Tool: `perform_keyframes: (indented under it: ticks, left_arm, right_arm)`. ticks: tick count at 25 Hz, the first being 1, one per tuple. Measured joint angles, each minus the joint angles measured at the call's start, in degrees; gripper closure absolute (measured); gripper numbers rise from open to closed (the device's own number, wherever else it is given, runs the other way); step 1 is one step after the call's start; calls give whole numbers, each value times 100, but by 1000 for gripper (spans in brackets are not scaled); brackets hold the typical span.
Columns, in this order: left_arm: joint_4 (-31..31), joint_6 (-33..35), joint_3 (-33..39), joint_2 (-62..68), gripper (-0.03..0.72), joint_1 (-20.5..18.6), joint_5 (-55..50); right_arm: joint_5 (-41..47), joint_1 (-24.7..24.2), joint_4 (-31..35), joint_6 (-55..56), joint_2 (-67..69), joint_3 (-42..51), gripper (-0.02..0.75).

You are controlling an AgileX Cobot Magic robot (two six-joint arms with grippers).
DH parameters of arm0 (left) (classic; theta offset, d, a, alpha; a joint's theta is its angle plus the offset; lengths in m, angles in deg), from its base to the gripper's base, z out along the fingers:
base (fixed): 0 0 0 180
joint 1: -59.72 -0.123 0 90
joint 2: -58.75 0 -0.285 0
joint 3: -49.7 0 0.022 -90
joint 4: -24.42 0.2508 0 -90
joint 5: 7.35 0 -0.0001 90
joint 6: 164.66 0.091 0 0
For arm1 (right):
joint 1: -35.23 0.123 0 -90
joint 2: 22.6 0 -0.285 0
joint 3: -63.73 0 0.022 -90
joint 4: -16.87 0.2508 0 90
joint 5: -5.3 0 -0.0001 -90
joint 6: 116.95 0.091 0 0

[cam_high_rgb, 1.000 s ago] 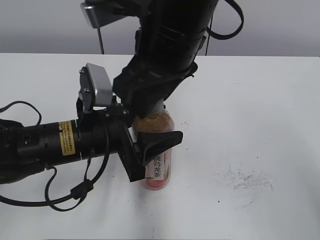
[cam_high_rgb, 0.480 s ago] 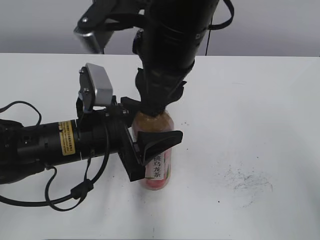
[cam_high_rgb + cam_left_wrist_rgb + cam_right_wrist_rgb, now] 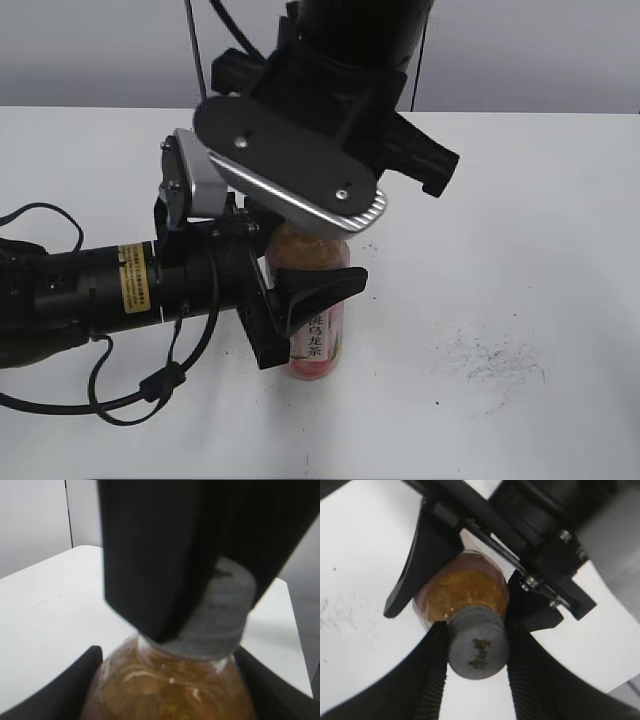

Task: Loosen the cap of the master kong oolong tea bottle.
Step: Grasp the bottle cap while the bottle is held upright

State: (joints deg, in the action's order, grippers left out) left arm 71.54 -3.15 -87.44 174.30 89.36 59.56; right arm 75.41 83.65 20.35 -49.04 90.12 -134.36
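Note:
The master kong oolong tea bottle [image 3: 318,335] stands upright on the white table, amber tea inside, pink label with a white strip of black characters. My left gripper [image 3: 300,300] comes in from the left and is shut on the bottle's body [image 3: 170,685]. My right gripper [image 3: 477,645] comes down from above and is shut on the grey cap [image 3: 478,649], which carries a small dark logo. The cap also shows in the left wrist view [image 3: 222,620], held between the dark right fingers. In the exterior view the cap is hidden by the right wrist.
The white table [image 3: 520,230] has grey scuff marks [image 3: 495,360] to the right of the bottle. A black cable [image 3: 130,395] loops under the left arm near the front edge. A grey wall stands behind the table.
The right wrist has turned about the bottle's axis: its silver camera plate has swung round to the front. The bottle and the left arm have stayed where they were.

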Motion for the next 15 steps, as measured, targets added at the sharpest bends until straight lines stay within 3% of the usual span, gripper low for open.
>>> perform_keyframes:
  ticks: [3,6,8,12,15]
  left_arm:
    - [4,0,0,0,240,0,0]
    - [4,0,0,0,240,0,0]
    - [6,-13,0,0,240,0,0]
    - [-6,-39,0,0,240,0,6]
    - [-11,-39,0,0,240,0,6]
  right_arm:
    - [0,25,-39,-552,0,0,464]
    - [0,31,-67,-33,0,0,464]
    - [0,43,-88,884,0,0,422]
    - [-5,43,-23,3683,7,0,203]
    - [-5,43,34,5643,7,0,188]
